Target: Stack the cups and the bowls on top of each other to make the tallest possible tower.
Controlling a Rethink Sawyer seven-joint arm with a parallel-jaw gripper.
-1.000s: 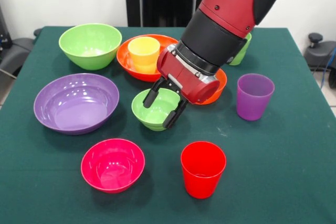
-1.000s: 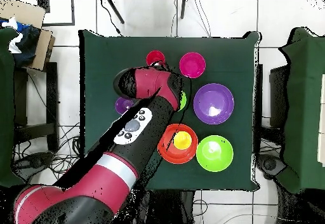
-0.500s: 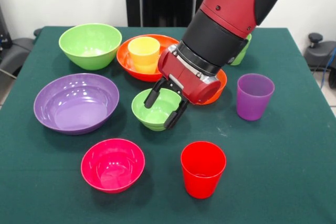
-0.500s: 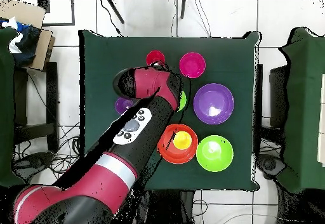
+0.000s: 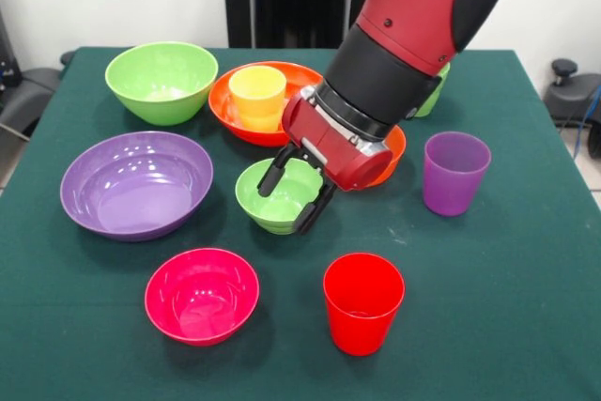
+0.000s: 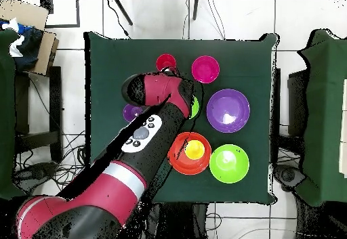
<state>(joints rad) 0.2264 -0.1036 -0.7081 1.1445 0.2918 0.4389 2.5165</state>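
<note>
A small lime green bowl (image 5: 279, 196), round, smooth and glossy plastic, sits upright near the middle of a desk (image 5: 507, 307) covered in dark green cloth. The robot's gripper (image 5: 294, 192) hangs tilted over it with its two black jaws spread apart, above the bowl and clear of its rim. Around it stand more shiny plastic pieces: a wide purple bowl (image 5: 137, 184) to the left, a large lime green bowl (image 5: 161, 81) behind that, and a large orange bowl (image 5: 268, 100) holding a yellow cup (image 5: 257, 96). A magenta-pink bowl (image 5: 202, 295) and a red cup (image 5: 362, 301) sit nearest the camera, and a purple cup (image 5: 454, 173) stands well to the right.
</note>
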